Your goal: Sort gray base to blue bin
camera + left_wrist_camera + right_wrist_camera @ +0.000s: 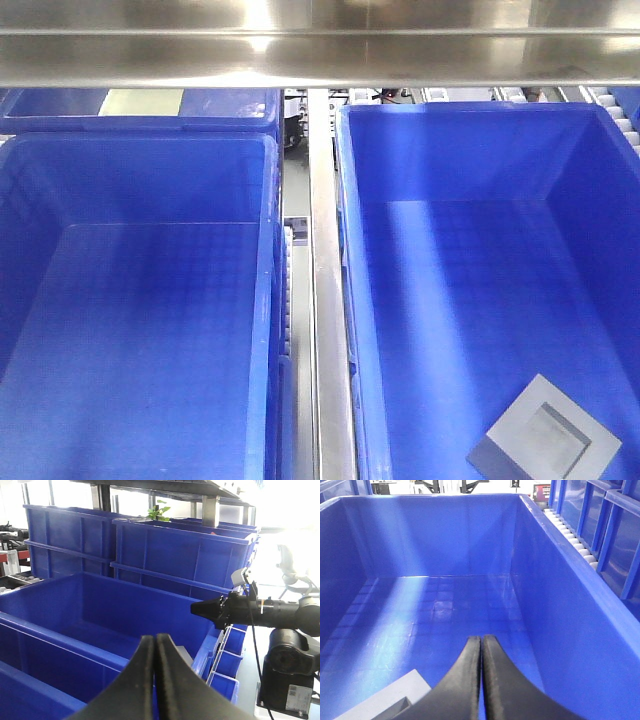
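No text, brand, number or sign can be read in any view. A pale label (292, 698) sits on the black camera mount (285, 680) right of the left jaws, but its print is too small to make out.

Bright overhead light, strong glare, saturated blues

Hard white glare is seen on the steel shelf edge (300, 40) at the top of the front view, and pale streaks are thrown across the floor of the blue bin (440, 300). The background of the left wrist view is blown out to white at its right. The right pincer (481, 645) is rendered dark and slightly soft close to the lens.
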You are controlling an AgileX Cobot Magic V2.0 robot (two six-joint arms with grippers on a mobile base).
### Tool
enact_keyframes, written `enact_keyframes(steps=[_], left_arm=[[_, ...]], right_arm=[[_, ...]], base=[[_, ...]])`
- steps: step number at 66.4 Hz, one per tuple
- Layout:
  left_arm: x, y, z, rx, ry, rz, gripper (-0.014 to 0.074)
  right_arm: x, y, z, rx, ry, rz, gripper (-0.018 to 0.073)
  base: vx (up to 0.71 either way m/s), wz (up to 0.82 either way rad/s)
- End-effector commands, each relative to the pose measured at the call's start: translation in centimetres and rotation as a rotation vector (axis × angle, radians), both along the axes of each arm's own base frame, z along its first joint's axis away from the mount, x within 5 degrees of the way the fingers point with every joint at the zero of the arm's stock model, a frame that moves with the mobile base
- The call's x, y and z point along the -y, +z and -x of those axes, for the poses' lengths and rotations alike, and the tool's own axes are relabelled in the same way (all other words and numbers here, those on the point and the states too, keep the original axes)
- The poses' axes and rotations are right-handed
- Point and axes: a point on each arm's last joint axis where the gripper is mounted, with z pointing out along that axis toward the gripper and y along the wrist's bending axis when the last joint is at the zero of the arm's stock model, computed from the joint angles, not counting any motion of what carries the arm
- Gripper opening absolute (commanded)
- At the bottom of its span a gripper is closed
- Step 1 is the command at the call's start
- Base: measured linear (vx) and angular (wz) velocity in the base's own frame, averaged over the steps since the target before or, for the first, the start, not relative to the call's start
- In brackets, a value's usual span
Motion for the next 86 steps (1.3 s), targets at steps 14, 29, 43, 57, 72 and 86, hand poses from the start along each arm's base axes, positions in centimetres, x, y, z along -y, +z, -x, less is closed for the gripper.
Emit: enact_keyframes(steps=[14,29,43,57,72,86], left_arm=[[-0.1,1.3,0.0,0.023,0.003,0.079,-0.0008],[-0.1,1.3,0.0,0.023,0.003,0.079,-0.0008],[-0.1,1.3,0.0,0.023,0.003,0.079,-0.0008],[-0.2,1.4,-0.1,0.100,0.029,0.045,-0.0008],[-0.7,1.6,-0.7,0.132,0.159,0.050,-0.0008],[-1.8,1.6,-1.6,0.141,0.429,0.034,-0.0008]], right_arm=[[0.0,0.0,-0.2,0.007,-0.002,0.020,-0.0005],[0.0,0.0,-0.2,0.007,-0.002,0.020,-0.0005],[0.0,0.0,-0.2,0.007,-0.002,0.020,-0.0005],[0.0,0.0,-0.2,0.007,-0.002,0.020,-0.0005],[0.0,0.0,-0.2,0.007,-0.002,0.020,-0.0005],[0.0,0.0,-0.2,0.007,-0.002,0.020,-0.0005]], base=[[0.00,0.00],[0.00,0.00],[0.00,0.00],[0.00,0.00],[0.00,0.00],[0.00,0.00]])
